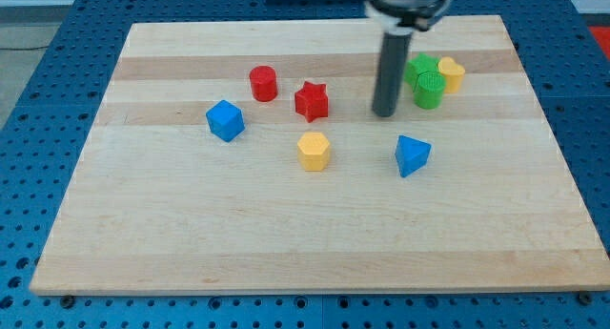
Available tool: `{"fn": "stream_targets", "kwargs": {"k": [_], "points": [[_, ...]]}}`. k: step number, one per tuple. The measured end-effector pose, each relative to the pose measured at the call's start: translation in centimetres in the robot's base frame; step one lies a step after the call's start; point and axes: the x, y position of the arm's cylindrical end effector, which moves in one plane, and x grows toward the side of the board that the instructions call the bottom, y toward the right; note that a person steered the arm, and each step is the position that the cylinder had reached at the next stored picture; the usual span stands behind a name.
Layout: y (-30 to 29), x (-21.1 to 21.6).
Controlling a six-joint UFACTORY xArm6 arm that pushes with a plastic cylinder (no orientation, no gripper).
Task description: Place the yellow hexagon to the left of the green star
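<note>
The yellow hexagon (314,150) lies near the middle of the wooden board (191,243). The green star (419,68) sits at the view's upper right, partly hidden behind a green cylinder (429,90). My tip (385,113) rests on the board just left of the green cylinder, up and to the right of the yellow hexagon and apart from it. It touches no block that I can see.
A second yellow block (451,73) touches the green pair on their right. A red star (311,101) and a red cylinder (263,83) lie above the hexagon. A blue cube (226,120) is at the left, a blue triangular block (412,154) at the right.
</note>
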Motion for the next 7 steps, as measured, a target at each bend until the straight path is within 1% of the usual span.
{"fn": "stream_targets", "kwargs": {"k": [1, 2, 3, 4, 5, 6, 7], "points": [[-6.0, 2.8], [-11.5, 3.7], [-15.3, 4.2], [-15.2, 7.5], [-10.0, 8.7], [-5.0, 7.8], [-2.7, 5.1]]}}
